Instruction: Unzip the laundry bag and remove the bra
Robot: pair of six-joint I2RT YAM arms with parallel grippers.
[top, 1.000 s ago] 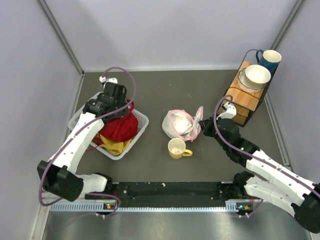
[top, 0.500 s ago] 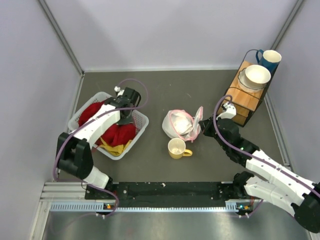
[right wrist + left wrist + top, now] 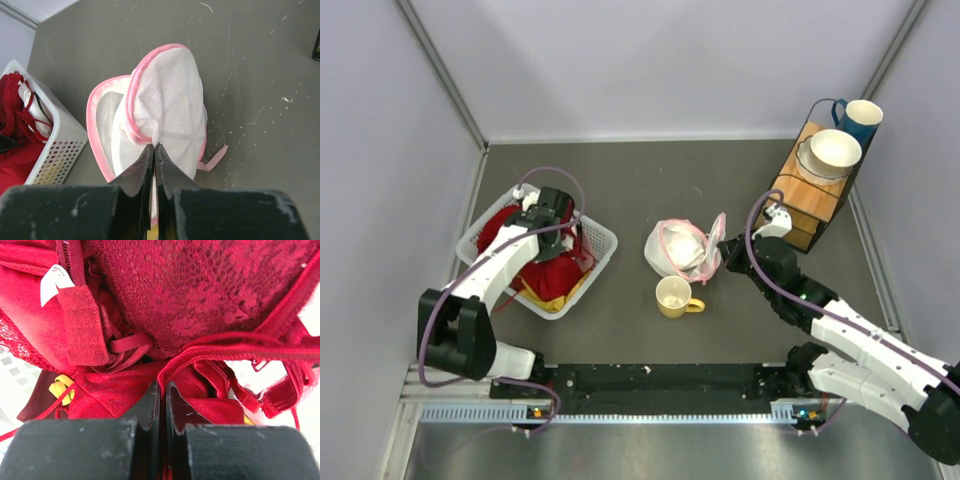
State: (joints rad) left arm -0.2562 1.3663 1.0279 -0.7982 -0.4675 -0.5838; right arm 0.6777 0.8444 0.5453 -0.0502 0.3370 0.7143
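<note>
The laundry bag [image 3: 678,250] lies mid-table, white mesh with pink zipper trim. Its zipped flap [image 3: 167,97] stands partly lifted off the body. My right gripper [image 3: 155,146] is shut on a pinch of the flap's mesh beside the pink zipper, and it shows at the bag's right side [image 3: 722,250] from above. I cannot make out the bra; only white mesh shows. My left gripper [image 3: 162,385] is down in the white basket [image 3: 602,240], shut with a thin fold of the red garment [image 3: 200,300] between its jaws.
A yellow mug [image 3: 674,297] stands just in front of the bag. The basket holds red and yellow clothes [image 3: 548,268]. A wooden rack [image 3: 810,200] at the back right carries a white bowl [image 3: 833,150] and a blue cup [image 3: 861,117].
My left gripper has shifted within the basket, down onto the red clothes, and its jaws have gone from open to shut. The right gripper and the bag have not moved.
</note>
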